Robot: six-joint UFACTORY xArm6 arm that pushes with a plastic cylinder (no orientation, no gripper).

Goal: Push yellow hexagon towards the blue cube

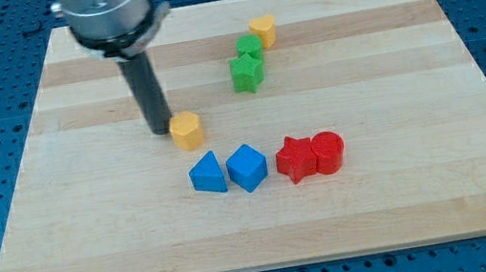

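Two yellow blocks (186, 131) (264, 30), two green (247, 73) (250, 46), two blue (208, 174) (247, 167), two red (296, 158) (328, 152).

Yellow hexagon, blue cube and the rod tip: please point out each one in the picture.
yellow hexagon (187, 130), camera view, on its top face.
blue cube (247, 166), camera view, on its upper face.
my tip (161, 130), camera view, at the rod's lower end, beside the hexagon's left.

My straight dark rod hangs upright from its grey metal collar at the view's upper left, and my tip (161, 130) rests down at table height, just left of the yellow hexagon (187, 131), apparently touching it.
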